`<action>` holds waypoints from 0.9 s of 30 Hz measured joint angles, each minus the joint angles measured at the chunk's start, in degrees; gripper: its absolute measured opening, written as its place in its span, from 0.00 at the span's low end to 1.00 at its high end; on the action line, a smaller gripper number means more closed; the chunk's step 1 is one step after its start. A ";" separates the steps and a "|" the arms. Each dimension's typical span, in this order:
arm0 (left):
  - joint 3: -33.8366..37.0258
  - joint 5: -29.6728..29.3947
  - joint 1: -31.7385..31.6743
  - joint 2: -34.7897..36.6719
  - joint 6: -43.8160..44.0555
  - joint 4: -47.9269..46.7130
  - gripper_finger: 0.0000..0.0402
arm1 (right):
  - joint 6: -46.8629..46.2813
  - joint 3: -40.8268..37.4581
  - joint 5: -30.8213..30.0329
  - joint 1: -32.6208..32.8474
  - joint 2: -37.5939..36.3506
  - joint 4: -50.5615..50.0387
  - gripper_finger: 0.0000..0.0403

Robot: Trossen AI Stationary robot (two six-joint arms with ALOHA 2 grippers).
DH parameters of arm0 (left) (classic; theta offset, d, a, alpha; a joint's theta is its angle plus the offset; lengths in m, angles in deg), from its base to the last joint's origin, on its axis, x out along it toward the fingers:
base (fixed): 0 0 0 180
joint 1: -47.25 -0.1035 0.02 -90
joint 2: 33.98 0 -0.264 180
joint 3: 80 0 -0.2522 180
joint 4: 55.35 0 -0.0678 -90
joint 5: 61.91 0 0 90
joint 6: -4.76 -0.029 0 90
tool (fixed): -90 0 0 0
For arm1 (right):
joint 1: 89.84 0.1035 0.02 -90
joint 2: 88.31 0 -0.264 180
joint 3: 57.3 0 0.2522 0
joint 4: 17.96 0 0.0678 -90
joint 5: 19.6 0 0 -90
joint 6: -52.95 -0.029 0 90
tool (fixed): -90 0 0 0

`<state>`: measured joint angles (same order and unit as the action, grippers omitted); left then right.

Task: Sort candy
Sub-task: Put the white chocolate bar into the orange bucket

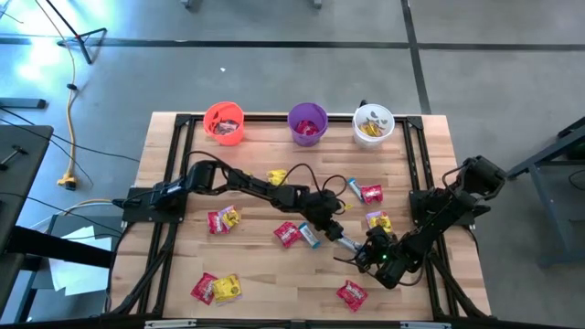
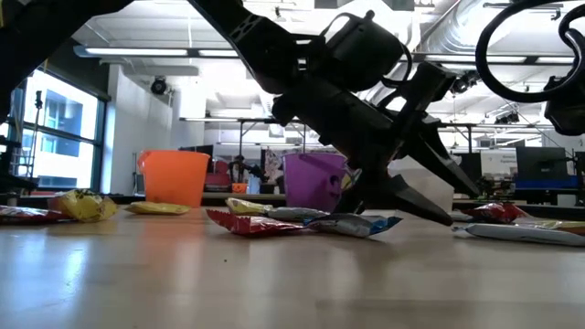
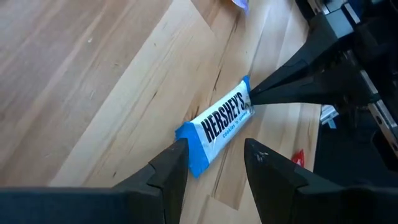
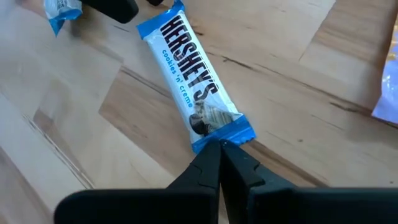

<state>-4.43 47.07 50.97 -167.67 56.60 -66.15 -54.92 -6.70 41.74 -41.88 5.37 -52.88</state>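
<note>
Table: pale wooden plank table (image 1: pixel 174 274) with a dark frame, sweets scattered over most of it.
Cups: orange-red plastic cup (image 1: pixel 224 122), purple plastic cup (image 1: pixel 307 123) and white plastic cup (image 1: pixel 373 124) in a row along the far edge; each already holding a few sweets.
Target sweet: slim blue-and-white wrapped bar (image 3: pixel 219 124), flat on the table right of centre, lying between the two pincers.
Left pincer: (image 3: pixel 214 163) low over one end of the bar, fingers part-open and straddling that end, not yet closed on it; nothing held.
Right pincer: (image 4: pixel 221 155) fully closed, tips together on the crimped edge at the bar's other end; pinning it or merely touching, cannot tell.
Step in hand: judged a two-arm pick, right steadying the bar while left lines up to grip.
Done so far: a small share sorted, going by the cup contents.
Left to do: red packets (image 1: pixel 287 233), yellow packets (image 1: pixel 276 176) and another blue-and-white bar (image 1: pixel 312 238) loose on the table, most of the candy by the look of it.
Progress estimate: early to middle; many picks remaining.
Risk: bar sliding out sideways as the left fingers close.
</note>
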 joint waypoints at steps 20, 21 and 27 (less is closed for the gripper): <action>-0.02 0.41 -1.07 0.04 -0.33 -2.58 0.36 | 3.82 1.14 -2.31 0.20 -1.83 -1.47 0.00; 0.00 0.44 -1.11 0.04 -0.36 -2.58 0.36 | 3.82 1.14 -2.35 0.20 -1.85 -1.45 0.00; 0.07 2.74 -1.16 0.04 0.15 -2.01 0.36 | 4.01 1.18 -2.62 0.26 -1.87 -0.11 0.00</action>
<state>-4.37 49.81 49.82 -167.62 56.74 -68.16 -50.91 -5.52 39.12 -41.62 3.50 -52.98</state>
